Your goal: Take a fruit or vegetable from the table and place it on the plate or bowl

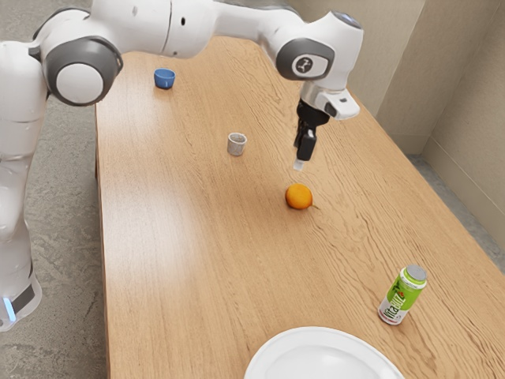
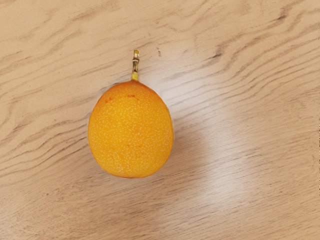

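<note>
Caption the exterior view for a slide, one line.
Franka gripper hovers above an orange fruit on a wooden table, white plate at the view's lower edge.

Exterior high over table [image 1: 181, 237]; wrist close, straight down; shared: orange [image 1: 298, 197].

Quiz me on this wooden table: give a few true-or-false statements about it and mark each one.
1. The round orange fruit lies on the white plate. False: it lies on the wooden table, apart from the plate.
2. The black pincer hangs above the fruit. True.
3. The green bottle with a grey cap stands upright. True.
4. The small blue cup stands right beside the bottle. False: it stands far from it, toward the exterior view's upper left.
5. The fruit has a short stem. True.
</note>
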Available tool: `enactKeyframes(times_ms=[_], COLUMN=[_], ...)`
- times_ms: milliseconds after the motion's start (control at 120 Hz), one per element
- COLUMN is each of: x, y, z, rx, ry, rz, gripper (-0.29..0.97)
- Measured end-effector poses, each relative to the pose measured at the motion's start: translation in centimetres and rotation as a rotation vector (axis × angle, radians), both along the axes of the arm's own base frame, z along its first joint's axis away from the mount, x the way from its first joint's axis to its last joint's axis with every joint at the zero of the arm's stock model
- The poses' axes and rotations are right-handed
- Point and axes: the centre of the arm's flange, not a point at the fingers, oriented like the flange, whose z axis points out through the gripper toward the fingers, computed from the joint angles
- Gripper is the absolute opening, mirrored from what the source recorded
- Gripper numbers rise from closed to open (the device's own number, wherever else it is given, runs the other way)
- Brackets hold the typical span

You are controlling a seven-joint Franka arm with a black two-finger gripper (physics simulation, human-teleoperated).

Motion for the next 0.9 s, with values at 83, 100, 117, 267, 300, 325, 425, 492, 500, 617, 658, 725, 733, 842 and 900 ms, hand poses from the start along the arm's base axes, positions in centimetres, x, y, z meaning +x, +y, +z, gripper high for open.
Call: enactKeyframes(times_ms=[83,100,117,267,300,325,425,492,500,617,658,725,733,842,900], x=[0.8,0.9,1.0,1.8,1.9,1.9,2.1,2.1,2.2,2.3,2.3,2.3,2.3,2.2,2.2], y=[-0.1,-0.1,-0.1,0.5,0.6,0.6,0.9,0.9,0.9,0.9,0.9,0.9,0.9,1.3,1.8], z=[-0.9,-1.1,-1.3,-3.7,-4.1,-4.4,-5.1,-5.4,-5.5,-6.3,-6.5,-6.9,-6.9,-7.3,-7.3], rx=[0.001,0.001,0.001,0.002,0.003,0.003,0.005,0.006,0.006,0.006,0.006,0.004,0.004,0.001,0.002], ry=[0.007,0.009,0.011,0.044,0.050,0.054,0.063,0.067,0.067,0.077,0.081,0.087,0.088,0.096,0.098], rz=[-0.008,-0.009,-0.009,-0.010,-0.011,-0.011,-0.013,-0.016,-0.016,-0.020,-0.022,-0.024,-0.024,-0.021,-0.015], gripper=[0.68,0.68,0.68,0.68,0.68,0.68,0.68,0.68,0.68,0.68,0.68,0.68,0.68,0.68,0.68])
